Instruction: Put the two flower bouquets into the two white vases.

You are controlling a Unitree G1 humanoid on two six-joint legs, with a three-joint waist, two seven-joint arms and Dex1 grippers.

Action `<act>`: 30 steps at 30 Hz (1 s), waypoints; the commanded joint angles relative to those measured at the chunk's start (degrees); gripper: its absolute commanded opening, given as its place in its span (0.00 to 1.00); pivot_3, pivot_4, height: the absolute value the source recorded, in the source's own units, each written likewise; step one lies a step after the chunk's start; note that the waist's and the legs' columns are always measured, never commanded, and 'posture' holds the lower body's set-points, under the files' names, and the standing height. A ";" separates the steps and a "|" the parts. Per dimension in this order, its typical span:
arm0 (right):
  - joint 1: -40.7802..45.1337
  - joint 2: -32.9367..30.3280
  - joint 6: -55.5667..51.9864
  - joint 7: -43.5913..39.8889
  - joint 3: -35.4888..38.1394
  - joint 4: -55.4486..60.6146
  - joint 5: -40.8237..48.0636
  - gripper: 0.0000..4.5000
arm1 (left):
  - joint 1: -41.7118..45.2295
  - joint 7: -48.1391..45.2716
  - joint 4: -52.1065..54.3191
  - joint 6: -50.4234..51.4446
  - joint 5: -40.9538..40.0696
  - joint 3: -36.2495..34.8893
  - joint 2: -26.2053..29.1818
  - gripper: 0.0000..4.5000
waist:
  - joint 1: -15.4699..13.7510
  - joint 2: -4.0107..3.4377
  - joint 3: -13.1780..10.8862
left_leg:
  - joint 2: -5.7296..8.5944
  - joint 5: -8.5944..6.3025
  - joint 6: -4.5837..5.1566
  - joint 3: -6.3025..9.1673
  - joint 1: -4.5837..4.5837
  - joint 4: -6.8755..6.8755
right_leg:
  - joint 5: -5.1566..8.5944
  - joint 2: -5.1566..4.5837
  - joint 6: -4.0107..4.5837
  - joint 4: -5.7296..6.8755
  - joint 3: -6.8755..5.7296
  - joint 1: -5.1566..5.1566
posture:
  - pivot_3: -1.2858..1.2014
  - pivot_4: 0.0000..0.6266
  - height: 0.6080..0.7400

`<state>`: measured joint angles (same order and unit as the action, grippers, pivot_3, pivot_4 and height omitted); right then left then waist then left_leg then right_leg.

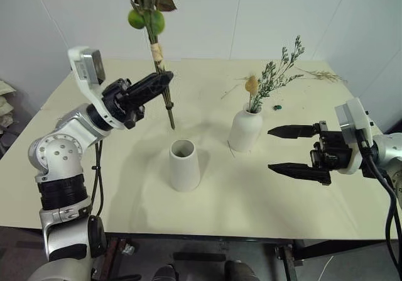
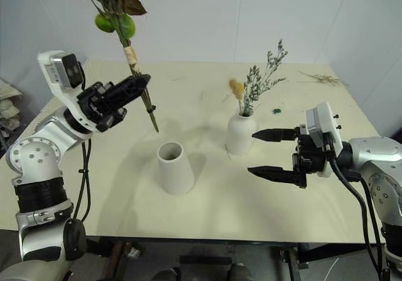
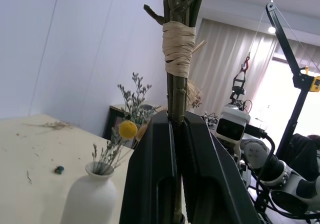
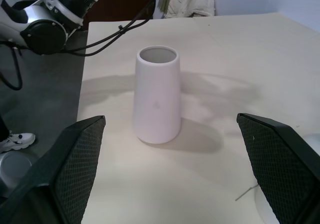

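My left gripper (image 1: 164, 80) is shut on the stems of the full bouquet (image 1: 151, 14), holding it nearly upright above the table's left half. A raffia band (image 3: 178, 48) ties the stems just past the fingers. The stem ends hang above and behind the tapered wide-mouthed vase (image 1: 184, 165), which stands empty at the table's centre. The rounded bottle vase (image 1: 245, 129) stands to its right and holds the slim bunch (image 1: 273, 77) with its yellow head. My right gripper (image 1: 271, 149) is open, level, pointing left, just right of the bottle vase, with nothing between its fingers.
Loose dried twigs (image 1: 323, 75) lie at the table's far right corner. A small dark green bit (image 1: 277, 107) sits behind the bottle vase. The cream table (image 1: 251, 193) has bare room along its front edge. A white wall rises behind.
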<state>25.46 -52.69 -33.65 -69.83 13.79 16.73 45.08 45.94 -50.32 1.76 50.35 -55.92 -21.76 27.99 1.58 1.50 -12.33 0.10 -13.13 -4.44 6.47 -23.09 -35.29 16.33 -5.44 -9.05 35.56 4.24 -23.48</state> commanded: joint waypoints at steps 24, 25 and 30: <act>0.53 2.32 0.25 7.04 1.13 3.70 1.56 1.00 | -9.99 -10.70 -1.51 -22.19 13.37 9.93 0.04 0.52 | -0.01 0.00 0.00 | 0.00 -0.02 0.03 -0.01 -0.02 0.03 | 0.00 0.00 0.02 -0.09 0.01 0.01 | 0.52 0.24 1.00; 0.74 2.33 0.44 6.90 1.00 3.41 1.40 1.00 | -10.03 -11.84 -1.16 -22.57 14.30 10.43 1.56 0.59 | 0.01 0.00 0.00 | 0.00 -0.02 0.03 0.00 -0.01 0.03 | 0.00 0.00 0.02 -0.08 0.01 0.01 | 0.52 0.24 1.00; 0.79 2.46 1.37 6.19 0.79 2.37 0.77 1.00 | -9.78 -14.42 -3.08 -27.04 21.13 12.00 9.03 0.86 | 0.03 0.00 0.00 | 0.00 -0.02 0.03 -0.01 -0.01 0.06 | 0.01 0.00 0.03 -0.11 0.01 0.01 | 0.52 0.24 1.00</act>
<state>25.60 -50.34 -33.63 -63.11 13.79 18.54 45.58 35.71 -63.82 -1.90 25.39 -36.68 -9.28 35.43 1.61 1.49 -12.32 0.09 -13.15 -4.41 6.46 -23.10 -35.22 16.34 -5.44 -9.02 35.45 4.25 -23.47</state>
